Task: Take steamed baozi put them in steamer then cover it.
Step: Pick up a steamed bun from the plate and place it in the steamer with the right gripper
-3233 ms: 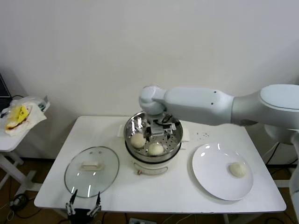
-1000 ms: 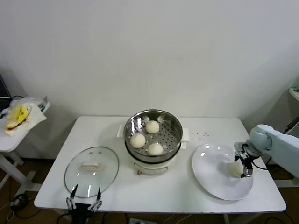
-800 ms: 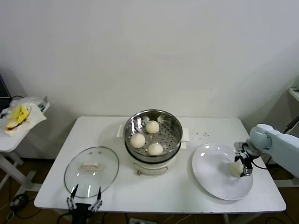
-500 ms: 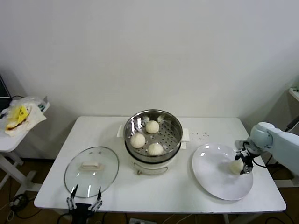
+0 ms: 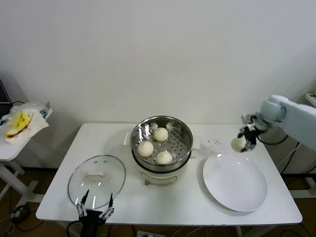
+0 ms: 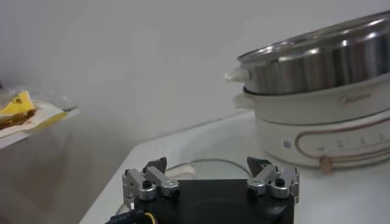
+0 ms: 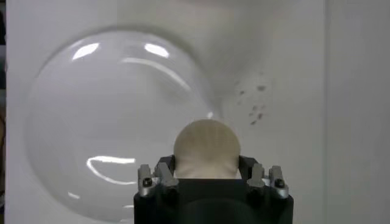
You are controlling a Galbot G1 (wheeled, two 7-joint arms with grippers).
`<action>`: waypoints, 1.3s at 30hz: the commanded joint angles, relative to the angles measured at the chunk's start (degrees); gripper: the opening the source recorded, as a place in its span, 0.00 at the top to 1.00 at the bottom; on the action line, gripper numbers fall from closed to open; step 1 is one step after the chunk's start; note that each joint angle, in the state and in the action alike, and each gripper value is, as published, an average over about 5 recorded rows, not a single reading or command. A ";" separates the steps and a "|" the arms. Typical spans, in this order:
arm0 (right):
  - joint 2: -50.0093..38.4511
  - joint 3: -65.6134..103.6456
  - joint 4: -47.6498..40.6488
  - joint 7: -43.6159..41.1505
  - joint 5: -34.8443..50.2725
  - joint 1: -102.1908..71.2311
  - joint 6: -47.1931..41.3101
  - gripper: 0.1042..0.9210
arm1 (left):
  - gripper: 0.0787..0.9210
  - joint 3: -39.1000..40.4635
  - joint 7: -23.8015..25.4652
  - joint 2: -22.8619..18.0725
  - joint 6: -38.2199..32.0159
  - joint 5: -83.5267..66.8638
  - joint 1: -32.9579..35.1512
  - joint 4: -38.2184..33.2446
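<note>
Right claw [image 5: 243, 139] is clamped on the last bun [image 5: 238, 144] and has it up in the air, over the far edge of the plate [image 5: 235, 182], between plate and wall. Right wrist cam shows it clearly: bun [image 7: 206, 148] pinched between the two fingers w/ the plate [image 7: 109, 109] bare underneath (some dark specks on the desk beside it, no idea what).

Progress-wise I'd say approx 3/4 thru the loading part. Three buns [image 5: 145, 148] already sit in the steamer [image 5: 161, 129] on the holed floor, and the plate has nothing left on it. So what's left imo: carry this 4th one across to the steamer, drop it in the free spot toward the right side, then the lid.

Lid [image 5: 97, 181] is lying flat on the desk [image 5: 168, 200], left of the steamer, handle up, not touched yet. Left claw [image 5: 94, 213] is parked at the near desk edge just by the lid, fingers spread wide apart, holding nothing, prob waiting for the cover step.
</note>
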 commanded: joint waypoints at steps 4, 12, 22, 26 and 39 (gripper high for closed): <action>17.77 -20.80 2.03 2.76 28.96 26.39 -4.82 0.31 | 0.12 4.46 -0.16 -0.50 0.89 0.61 -1.27 -1.08; 25.37 -22.64 4.85 7.41 36.47 23.37 -8.63 0.31 | 0.12 5.84 -0.59 -0.81 1.13 1.10 -2.23 -1.62; 32.62 -22.79 2.78 11.13 35.62 14.79 -10.97 0.31 | 0.12 4.92 -0.54 -0.38 0.91 1.00 -1.74 -2.42; 34.46 -23.04 -0.39 11.45 34.13 11.32 -10.83 0.31 | 0.12 4.40 -0.49 -0.24 0.86 0.68 -1.67 -2.40; 37.16 -25.09 -6.48 11.68 33.07 5.06 -8.90 0.30 | 0.12 3.64 -0.53 0.16 0.86 -0.55 -2.37 -0.98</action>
